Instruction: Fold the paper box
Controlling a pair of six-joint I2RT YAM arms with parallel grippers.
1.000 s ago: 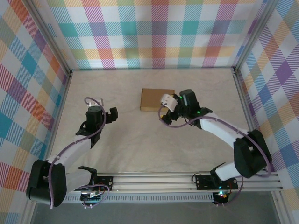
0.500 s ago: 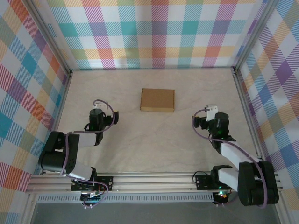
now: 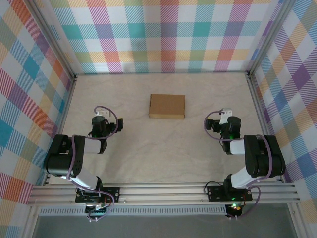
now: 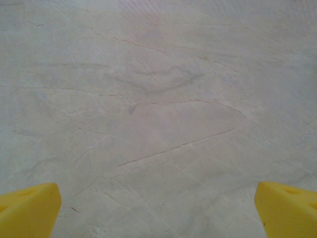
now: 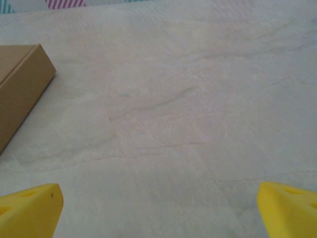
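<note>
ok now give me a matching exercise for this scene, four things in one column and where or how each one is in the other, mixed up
Things:
1. paper box
2. left gripper
3. right gripper
4. table

Place or state:
a. open, to the right of the box
b. pale, marble-patterned
c. closed up, lying flat towards the far middle
d. open, to the left of the box

Pairs: 1-c, 2-d, 3-a, 4-b

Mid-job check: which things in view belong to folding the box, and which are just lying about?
Belongs to the job:
paper box, closed, mid-table
left hand, open, off the box
right hand, open, off the box

Just there:
table
plaid walls
metal rail at the near edge
</note>
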